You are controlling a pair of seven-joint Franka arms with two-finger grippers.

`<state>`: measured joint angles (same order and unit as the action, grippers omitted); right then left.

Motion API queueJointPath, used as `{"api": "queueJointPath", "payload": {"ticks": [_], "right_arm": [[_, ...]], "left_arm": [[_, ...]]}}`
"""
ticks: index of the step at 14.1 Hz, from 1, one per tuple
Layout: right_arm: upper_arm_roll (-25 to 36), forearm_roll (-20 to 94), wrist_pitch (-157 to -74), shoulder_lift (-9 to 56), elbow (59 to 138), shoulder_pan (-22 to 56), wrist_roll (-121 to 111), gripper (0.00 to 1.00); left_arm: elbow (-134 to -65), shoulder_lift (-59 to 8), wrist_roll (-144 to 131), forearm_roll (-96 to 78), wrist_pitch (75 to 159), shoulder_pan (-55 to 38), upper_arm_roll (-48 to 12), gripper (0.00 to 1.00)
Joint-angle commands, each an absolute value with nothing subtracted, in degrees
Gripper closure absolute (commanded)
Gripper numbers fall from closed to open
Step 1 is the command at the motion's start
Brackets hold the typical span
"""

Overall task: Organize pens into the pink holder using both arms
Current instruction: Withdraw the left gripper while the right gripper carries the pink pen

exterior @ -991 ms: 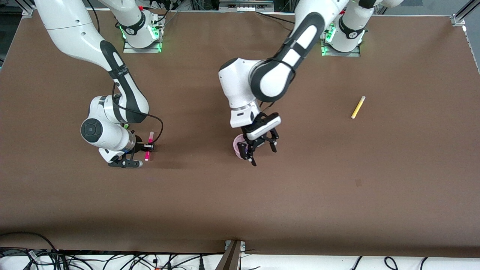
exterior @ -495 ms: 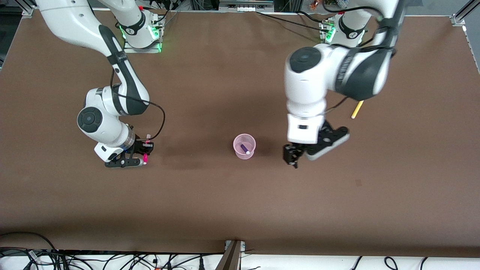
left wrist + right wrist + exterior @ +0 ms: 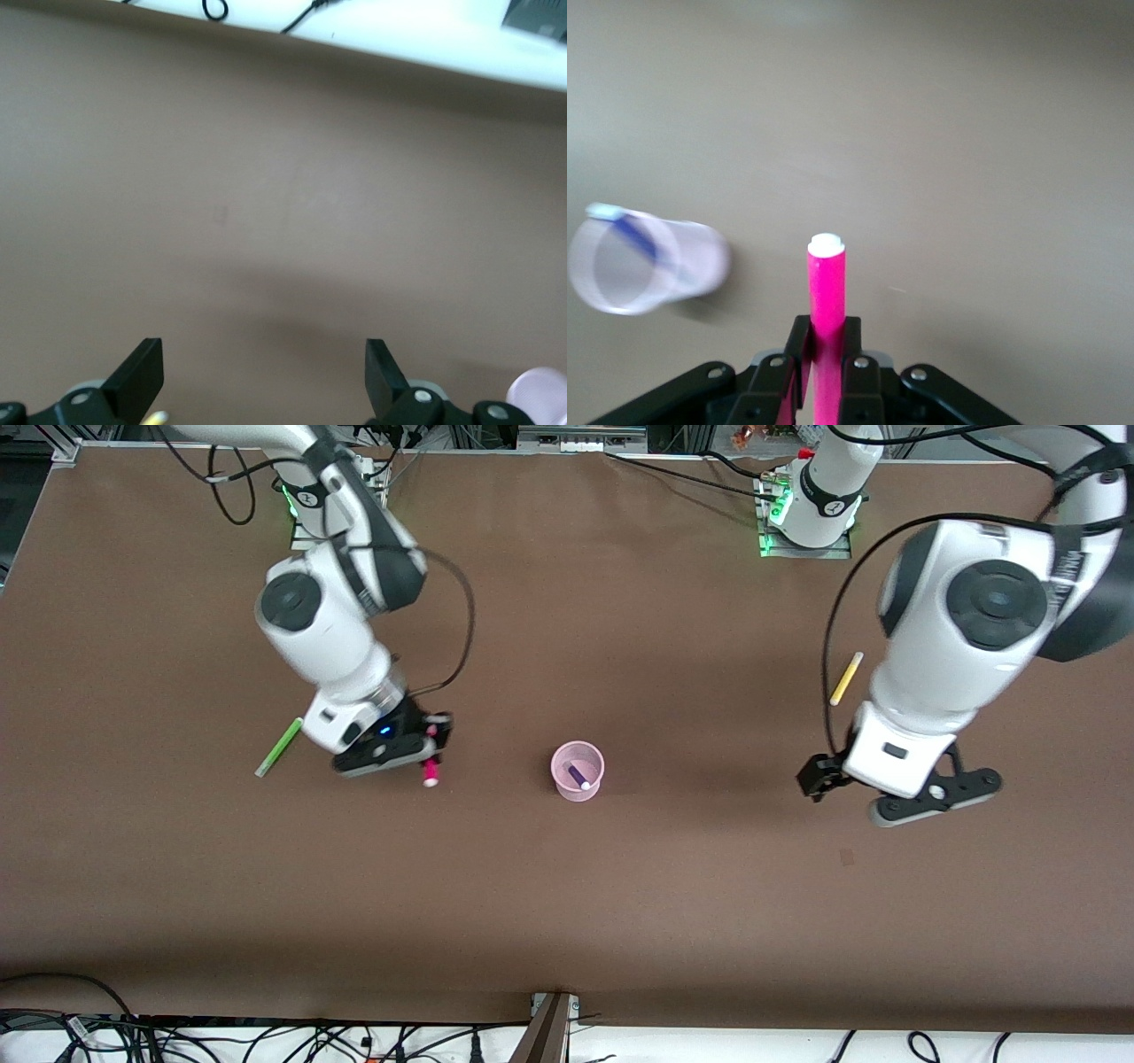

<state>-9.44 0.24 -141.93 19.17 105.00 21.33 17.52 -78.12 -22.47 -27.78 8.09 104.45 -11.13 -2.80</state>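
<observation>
Our right gripper (image 3: 429,755) pinches the magenta pen (image 3: 827,305) over the table, between the green pen (image 3: 279,747) and the pink holder (image 3: 578,771), which already holds the purple pen (image 3: 579,775). Our left gripper (image 3: 264,381) hangs spread and empty near the yellow pen (image 3: 846,678). The holder is light, so we risk tipping it if the pen strikes its rim.

Nothing here can be read. There is no lettering, number or brand mark legible on the arms, the pens, the pink holder (image 3: 578,771) or the table (image 3: 567,886). Small dark marks sit on the black bands near the arm bases, but they are too small to make out.
</observation>
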Motion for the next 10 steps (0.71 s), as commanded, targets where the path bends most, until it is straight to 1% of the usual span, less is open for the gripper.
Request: {"api": "queueJointPath", "payload": {"ticks": [1, 5, 8, 10], "right_arm": [[-9.3, -5.8, -145.3, 20.1, 103.0, 25.5, 28.1, 1.00], [-9.3, -13.3, -145.8, 25.1, 95.1, 29.3, 38.4, 1.00], [-9.1, -18.1, -145.7, 31.9, 87.0, 31.5, 44.4, 1.00], [-9.0, -24.2, -146.1, 36.5, 83.1, 32.3, 48.4, 1.00]], "left_arm": [[-83.5, -18.0, -17.7, 5.4, 103.3, -7.3, -3.6, 0.00], [-88.7, -14.3, -10.6, 4.6, 104.6, -3.2, -3.7, 0.00], [-95.1, -9.0, -6.8, 3.3, 108.6, -1.3, -3.6, 0.00], [-95.9, -7.6, -6.2, 1.4, 109.7, -0.1, -3.6, 0.00]]}}
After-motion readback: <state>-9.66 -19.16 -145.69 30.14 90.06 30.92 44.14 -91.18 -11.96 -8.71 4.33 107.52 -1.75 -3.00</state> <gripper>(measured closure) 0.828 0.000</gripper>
